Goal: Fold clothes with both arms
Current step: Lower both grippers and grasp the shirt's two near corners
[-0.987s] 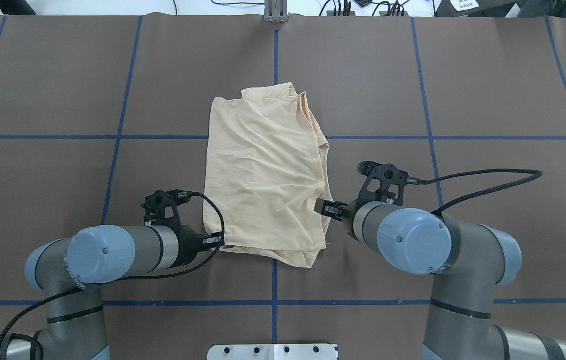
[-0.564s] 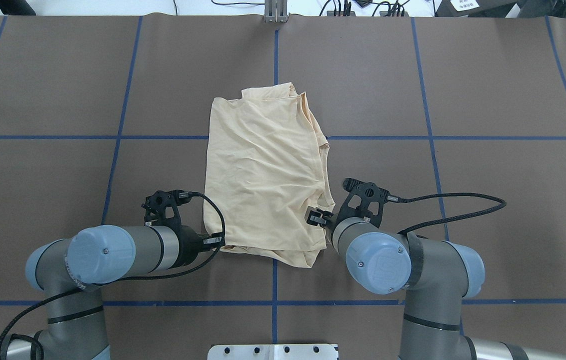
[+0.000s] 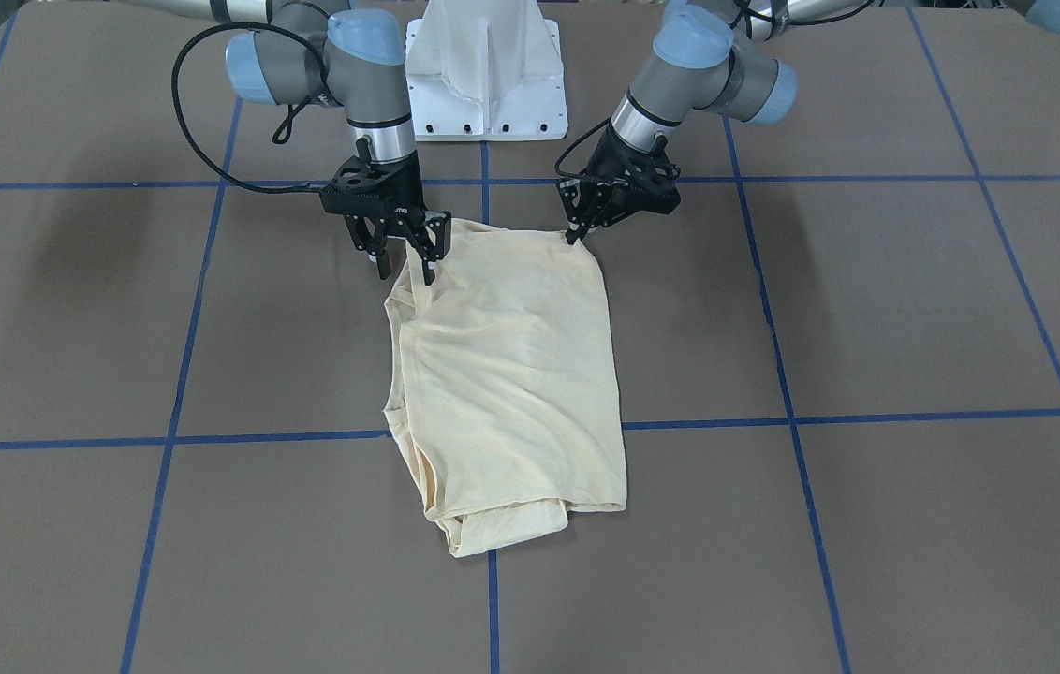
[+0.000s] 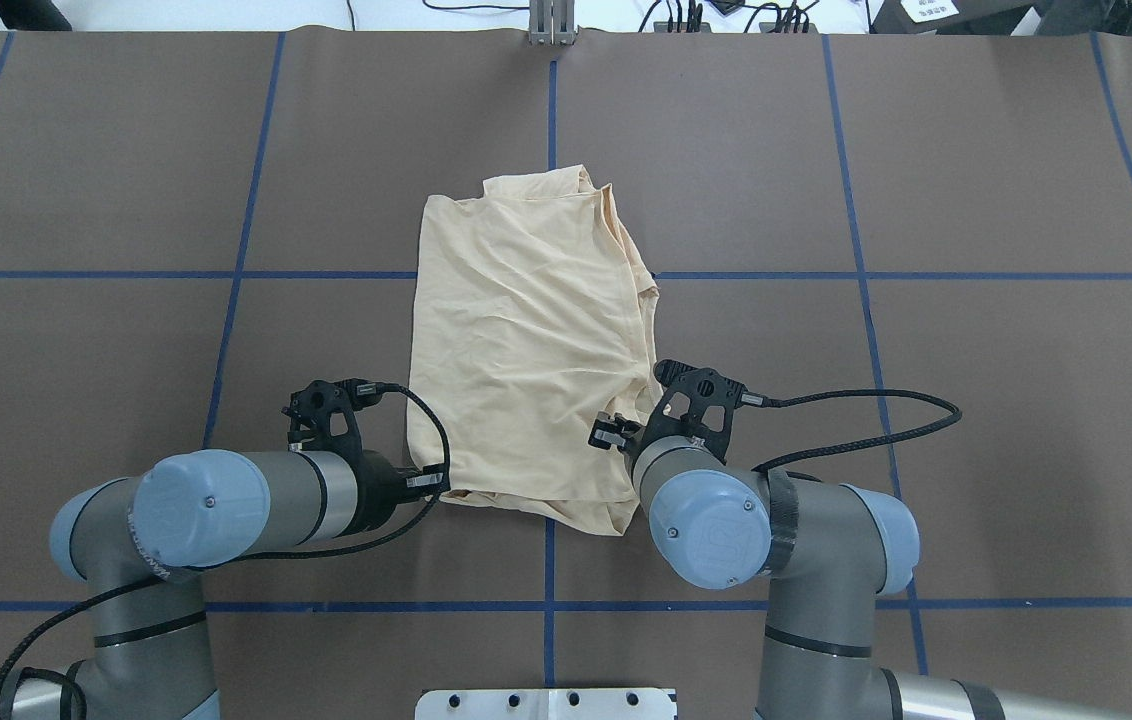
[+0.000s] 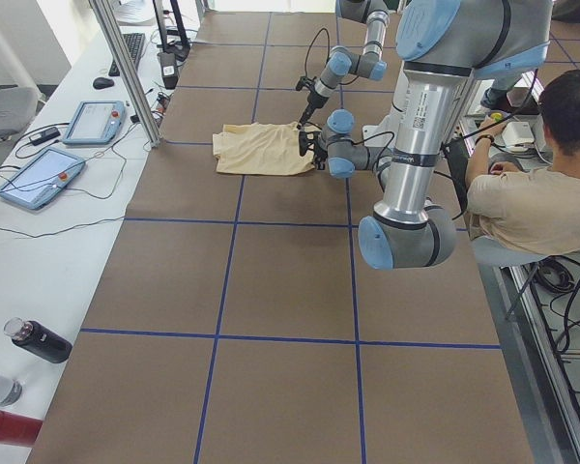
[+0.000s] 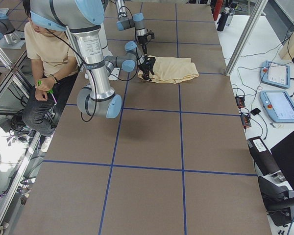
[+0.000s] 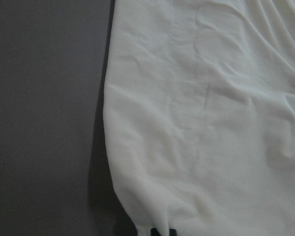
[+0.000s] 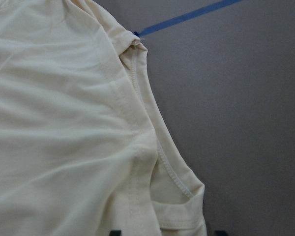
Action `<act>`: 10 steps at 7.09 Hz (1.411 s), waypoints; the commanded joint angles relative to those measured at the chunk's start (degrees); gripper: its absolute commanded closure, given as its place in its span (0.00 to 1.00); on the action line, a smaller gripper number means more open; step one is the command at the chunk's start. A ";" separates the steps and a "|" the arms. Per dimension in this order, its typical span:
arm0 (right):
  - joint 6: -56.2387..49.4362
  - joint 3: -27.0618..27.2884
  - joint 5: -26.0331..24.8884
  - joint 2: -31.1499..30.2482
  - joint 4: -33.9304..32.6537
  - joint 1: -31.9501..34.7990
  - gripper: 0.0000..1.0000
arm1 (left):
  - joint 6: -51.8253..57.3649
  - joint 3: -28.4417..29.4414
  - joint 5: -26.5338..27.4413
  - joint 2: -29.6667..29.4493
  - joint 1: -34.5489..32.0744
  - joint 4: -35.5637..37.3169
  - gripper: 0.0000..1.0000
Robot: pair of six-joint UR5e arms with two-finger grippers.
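We see the pale cream-yellow, thin-fabric T-shirt (image 4: 526, 340) lying folded into a rough, wrinkled rectangle near the middle of the table. Its long side runs away from the robot, and it covers the crossing of two blue tape lines (image 4: 76, 273). At its far end an under-layer pokes out beyond the top layer, and a stitched seam and doubled hem show along the edge on the robot's right. The black two-finger left gripper (image 3: 575, 232) sits on the shirt's near-left corner with its fingers drawn together. In the left wrist view its two dark tips pinch the cloth's edge, so we read it as clamped on the shirt. The black two-finger right gripper (image 3: 405, 265) stands at the near-right corner with its fingers spread wide, one over the cloth and one over bare table, gripping nothing. We cannot tell whether its tips touch the fabric. The grey metal left arm (image 4: 226, 505) and right arm (image 4: 776, 520), both with light blue joint caps, bend low toward that near edge. Around them stretches the brown-covered table (image 4: 976, 180), with the white pedestal base (image 3: 488, 65) at the robot's side. In the side views a person in a beige shirt (image 5: 532, 193) sits behind the robot, and two tablet-like control pendants (image 5: 34, 184) lie on a white bench.
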 commanded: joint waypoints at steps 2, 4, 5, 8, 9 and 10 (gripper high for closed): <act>-0.09 -0.42 -0.70 0.21 -0.26 -0.35 0.54 | -0.09 0.00 0.09 0.00 -0.01 -0.05 1.00; -0.26 -0.42 -0.79 -0.14 -0.35 -0.52 0.61 | 0.00 0.00 0.09 0.00 -0.01 0.04 1.00; -0.70 -0.42 -1.05 -0.31 -0.43 -0.52 0.61 | 0.00 0.00 0.09 -0.08 -0.01 -0.05 1.00; -0.88 -0.33 -1.05 -0.31 -0.61 -0.52 0.63 | -0.09 0.00 0.09 -0.08 0.08 -0.05 1.00; -0.88 -0.25 -1.05 -0.31 -0.61 -0.52 0.77 | 0.00 0.00 0.09 -0.08 -0.01 -0.05 1.00; -0.96 -0.25 -0.97 -0.31 -0.61 -0.52 1.00 | 0.00 0.00 0.09 -0.08 -0.01 -0.05 1.00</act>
